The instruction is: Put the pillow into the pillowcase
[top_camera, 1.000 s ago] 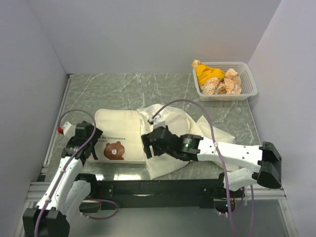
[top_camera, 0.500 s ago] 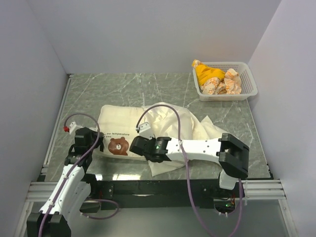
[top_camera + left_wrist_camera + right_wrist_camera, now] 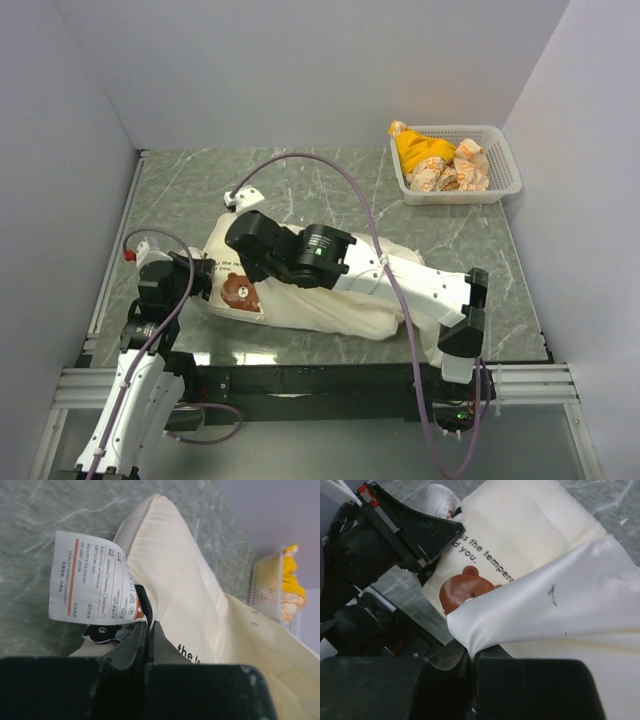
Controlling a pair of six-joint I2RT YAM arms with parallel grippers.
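The pillow (image 3: 228, 262) lies at the left of the table, its brown bear print (image 3: 240, 292) facing up. My left gripper (image 3: 200, 280) is shut on the pillow's left edge; in the left wrist view the jaws (image 3: 149, 625) pinch the seam beside a white care label (image 3: 90, 585). The pillowcase (image 3: 350, 300) covers the pillow's right part. My right gripper (image 3: 248, 272) is shut on the pillowcase's hem; the right wrist view shows the fabric (image 3: 555, 610) pinched between its jaws (image 3: 471, 655), right next to the bear (image 3: 467, 587).
A white basket (image 3: 505, 185) with a yellow cloth and several wrapped items stands at the back right. Grey walls close in the table on three sides. The right arm reaches across the pillowcase from its base at the near right.
Both grippers have closed. The right gripper has drawn the pillowcase hem leftward over more of the pillow, up to the bear print. The left gripper now clamps the pillow's left edge.
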